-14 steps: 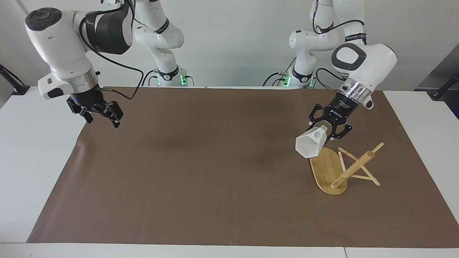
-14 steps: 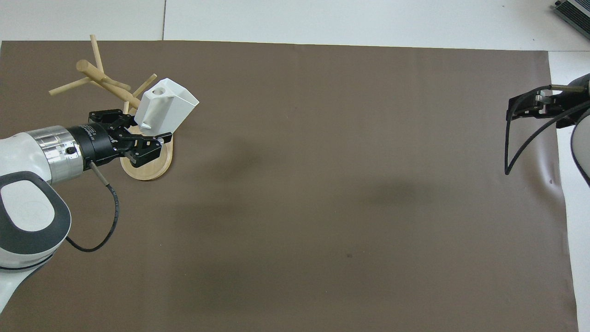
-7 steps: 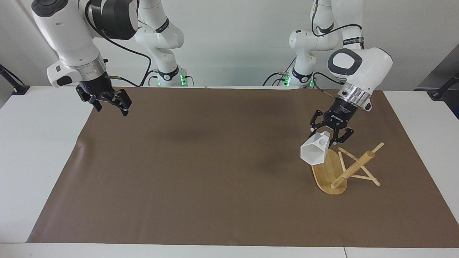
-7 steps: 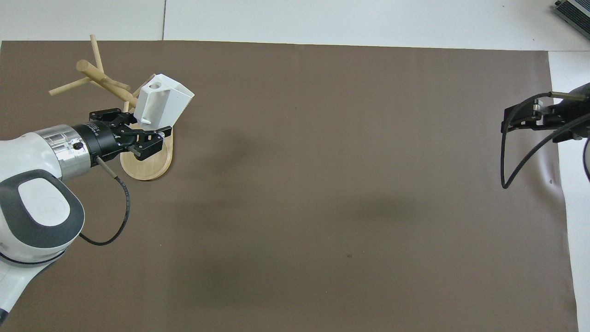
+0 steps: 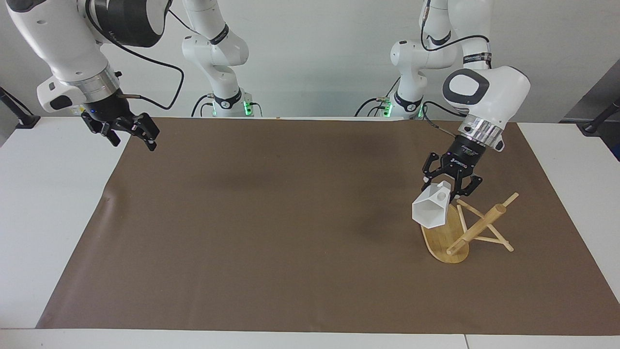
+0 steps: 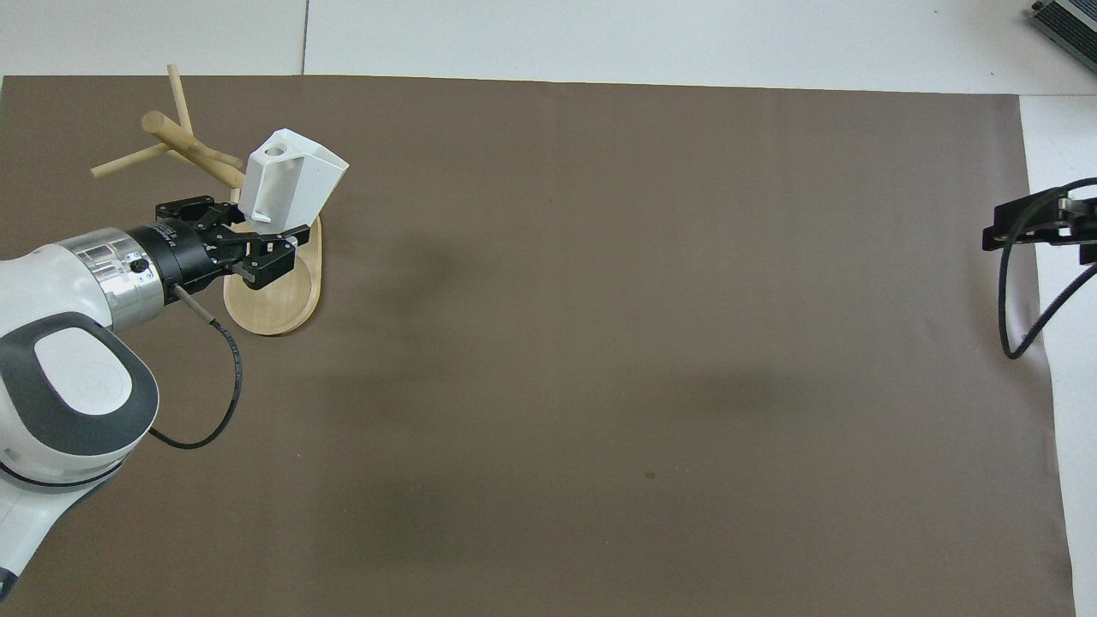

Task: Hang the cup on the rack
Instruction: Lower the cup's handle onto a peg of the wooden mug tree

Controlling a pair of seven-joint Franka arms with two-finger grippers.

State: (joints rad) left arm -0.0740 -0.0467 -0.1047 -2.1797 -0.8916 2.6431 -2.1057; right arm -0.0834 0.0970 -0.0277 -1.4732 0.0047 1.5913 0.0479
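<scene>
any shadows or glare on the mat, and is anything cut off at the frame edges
Facing view: soft blurry shadows on the brown mat, the darkest beside the cup held by the left gripper over the rack; no glare. Overhead view: faint dark patches mid-mat, light even; the right gripper is cut off at the frame edge.
</scene>
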